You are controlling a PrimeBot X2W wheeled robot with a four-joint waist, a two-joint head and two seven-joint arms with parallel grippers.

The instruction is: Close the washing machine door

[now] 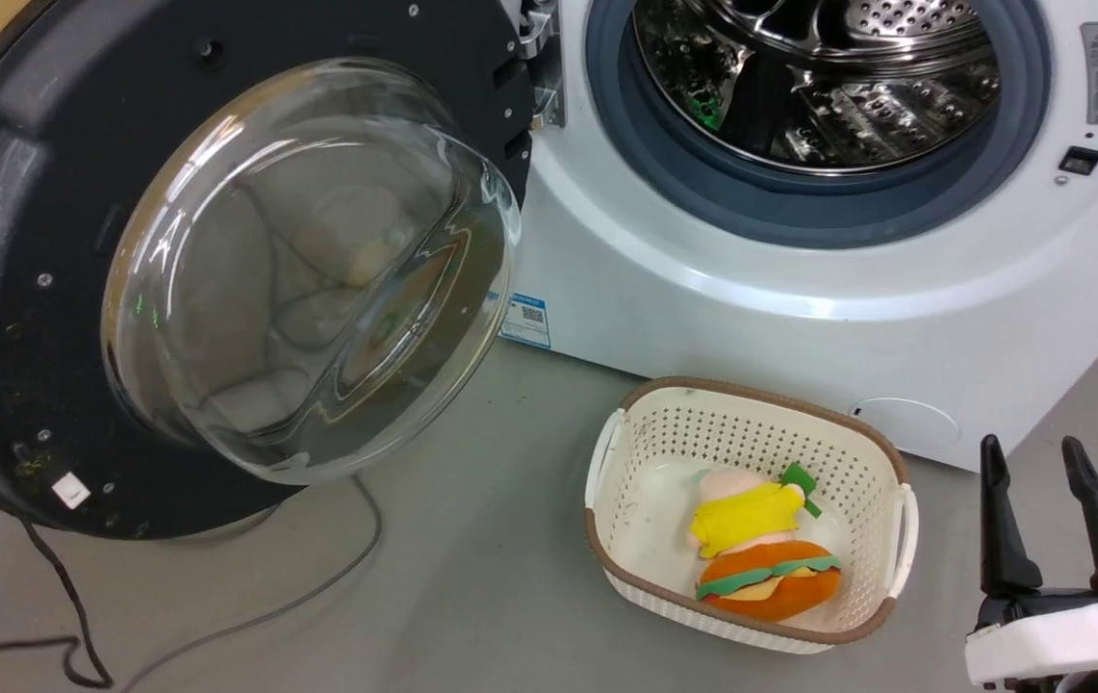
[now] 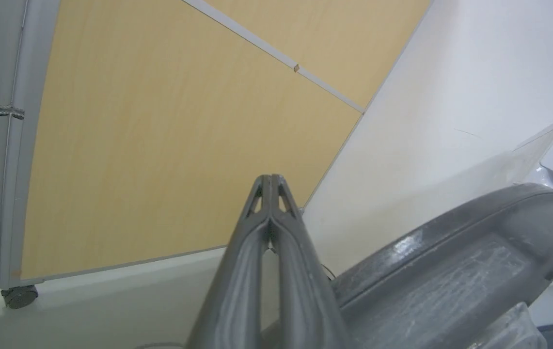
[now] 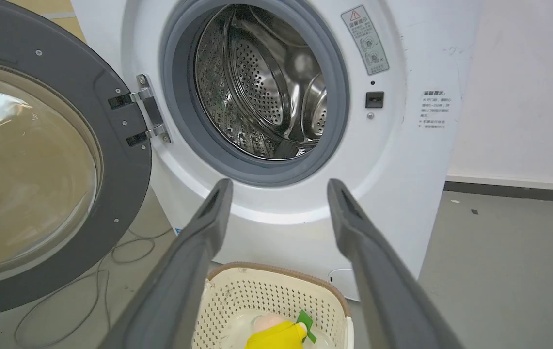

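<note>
Left jaws: the two fingers of my left gripper [image 2: 270, 185] are pressed together at the tips, with nothing between them.
Right jaws: my right gripper [image 1: 1032, 448] has its fingers spread wide apart and holds nothing; it hangs in front of the washing machine [image 1: 799, 318], toward the machine's right side.
Washing machine: white front-loader; its porthole is uncovered, and I see the steel drum [image 1: 818, 87] inside the grey gasket [image 1: 799, 219].
Washing machine door: the washing machine door [image 1: 19, 241] is swung fully open on the hinge [image 1: 539, 58] at the machine's left side. Its black inner rim and the glass bowl [image 1: 308, 269] face me.
Door and left gripper: in the left wrist view the dark door edge lies just beside the closed fingers. I cannot tell whether they touch.
Basket: the cream perforated basket [image 1: 751, 433] stands on the floor [image 1: 472, 577] just in front of the machine, below the porthole.
Toy: a yellow and orange plush toy [image 1: 760, 558] lies inside the basket.
Cable: a thin dark cable [image 1: 318, 597] runs over the floor under the open door, left of the machine.
Sticker: a blue-white sticker [image 1: 525, 320] sits low on the machine's front, at its left edge.
</note>
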